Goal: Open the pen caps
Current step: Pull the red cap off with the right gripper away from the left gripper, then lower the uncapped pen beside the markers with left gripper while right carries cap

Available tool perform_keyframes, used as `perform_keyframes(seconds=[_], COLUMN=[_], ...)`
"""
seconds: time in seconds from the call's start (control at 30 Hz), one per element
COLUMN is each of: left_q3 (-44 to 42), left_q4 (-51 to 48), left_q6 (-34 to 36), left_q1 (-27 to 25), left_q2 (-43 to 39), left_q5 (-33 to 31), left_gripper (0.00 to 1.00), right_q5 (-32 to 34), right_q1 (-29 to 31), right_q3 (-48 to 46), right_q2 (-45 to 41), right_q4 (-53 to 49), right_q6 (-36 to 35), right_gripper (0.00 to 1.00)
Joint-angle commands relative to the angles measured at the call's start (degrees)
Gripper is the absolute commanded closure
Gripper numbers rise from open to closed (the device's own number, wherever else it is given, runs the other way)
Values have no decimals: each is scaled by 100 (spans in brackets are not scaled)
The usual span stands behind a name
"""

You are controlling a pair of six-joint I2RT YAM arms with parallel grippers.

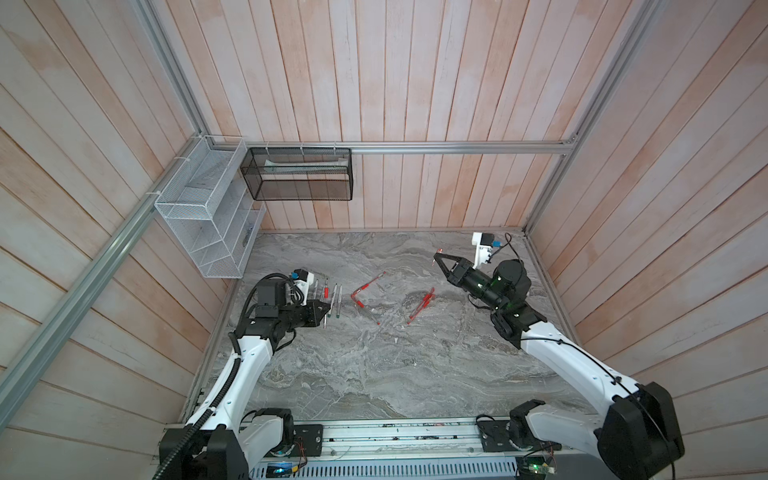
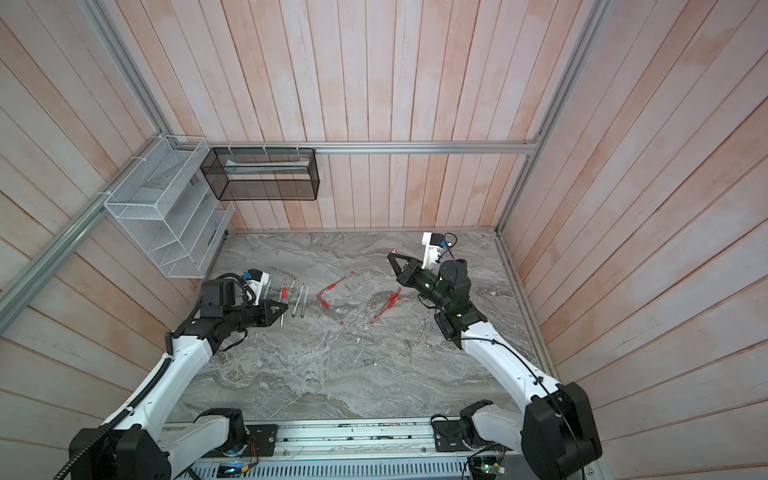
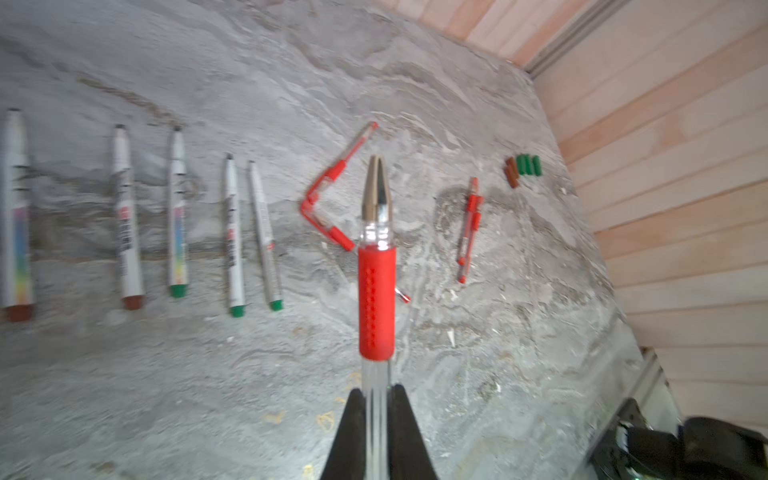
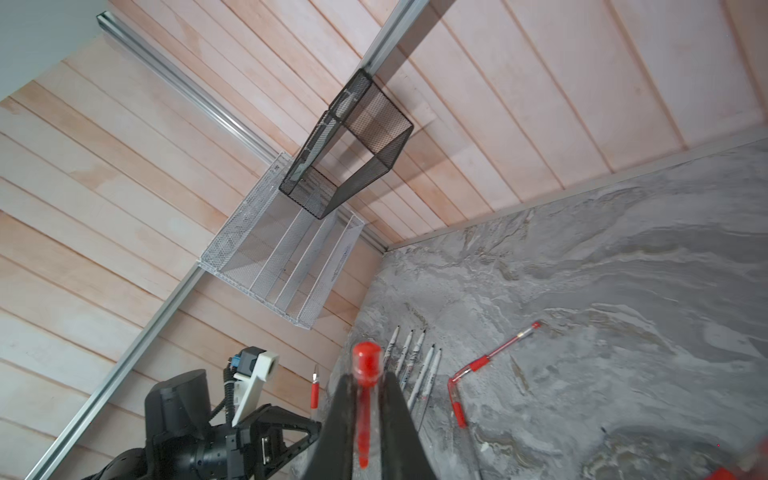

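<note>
Left end effector [image 3: 377,391] clamps pen [image 3: 376,299] — markers [image 3: 178,216], red pens [image 3: 338,168] nearby.

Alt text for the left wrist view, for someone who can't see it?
The left claw is shut on a clear pen with a red grip, metal tip bare, over a marble table. On it lie five white markers, several red pens and loose green and brown caps.

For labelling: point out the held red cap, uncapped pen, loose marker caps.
held red cap [image 4: 367,359], right wrist view, dome
uncapped pen [image 3: 376,299], left wrist view, red grip
loose marker caps [image 3: 528,164], left wrist view, green one
</note>
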Motion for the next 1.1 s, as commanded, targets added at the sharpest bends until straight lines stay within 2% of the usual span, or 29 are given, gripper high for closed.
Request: perform_keyframes(seconds=[0.0,0.23,0.37,0.57,0.7,0.8,1.07], left_q3=[282,525,735,893,828,921,1272], left_q4=[-410,-631,-996,-1124,-833,-706,18], left_q6=[326,522,591,518,529,1003,1666], left_q1=[311,690,775,766,766,766,775], left_q2=[37,486,1079,1749,1831,1953,2543], left_q5=[-472,-1176,-956,-1040,-939,-1375,-2884], left_gripper=[100,100,100,100,100,100,100], right_q5=[162,165,93,-5,-59,-131,-215], right_q1=[-276,-842,-1138,-1477,-1628,-1727,-1950], right_q3=[-253,-428,-601,-864,-1016,-1027,-999], right_q2=[-408,-1072,-1303,-1489,-1636,-1623,-1607], right_q4=[-995,-2082,-2259,-2442,-2414,-2485,-2738], right_q6=[-455,-1002,-1070,-1182,-1178,-1256,-1484], right_gripper=[100,100,100,100,100,100,100])
